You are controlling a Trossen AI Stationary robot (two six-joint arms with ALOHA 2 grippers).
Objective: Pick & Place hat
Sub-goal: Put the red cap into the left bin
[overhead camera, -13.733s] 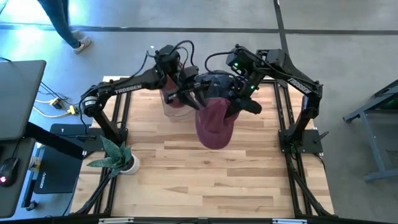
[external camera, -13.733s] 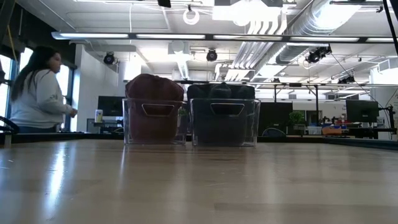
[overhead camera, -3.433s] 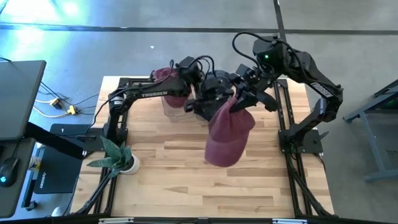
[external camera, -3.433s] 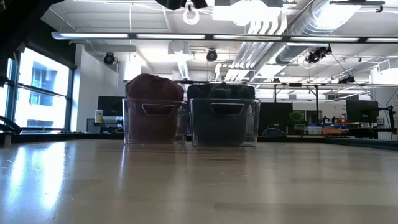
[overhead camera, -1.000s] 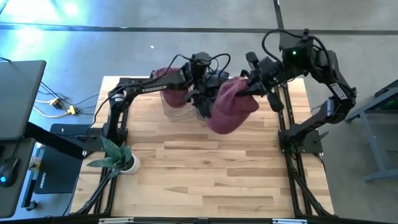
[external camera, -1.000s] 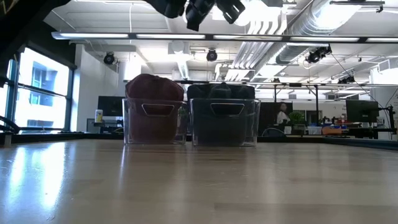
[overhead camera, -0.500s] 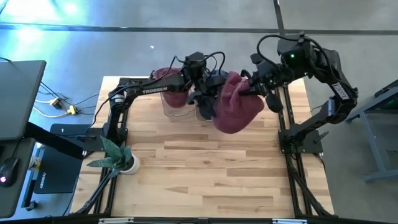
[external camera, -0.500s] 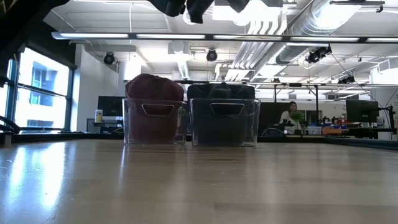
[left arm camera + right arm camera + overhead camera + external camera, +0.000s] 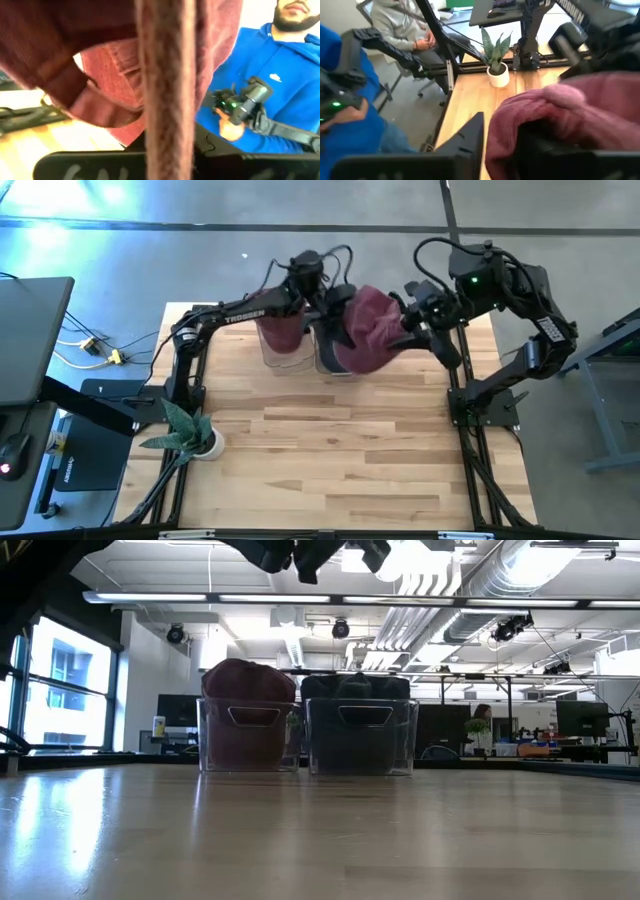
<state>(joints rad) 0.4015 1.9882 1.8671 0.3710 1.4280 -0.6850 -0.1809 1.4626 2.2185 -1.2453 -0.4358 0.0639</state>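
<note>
Light wooden table [image 9: 330, 450], two clear bins [image 9: 249, 735] [image 9: 362, 736] side by side at its far edge, potted plant [image 9: 190, 430] at its left edge

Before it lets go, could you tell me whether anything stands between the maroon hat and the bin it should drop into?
Nothing visible does. The maroon hat hangs between the left gripper and right gripper, over the bins. The left bin already holds maroon hats piled above its rim.

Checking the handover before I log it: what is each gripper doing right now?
Left gripper: shut on the maroon hat.
Right gripper: at the hat, opening.
</note>
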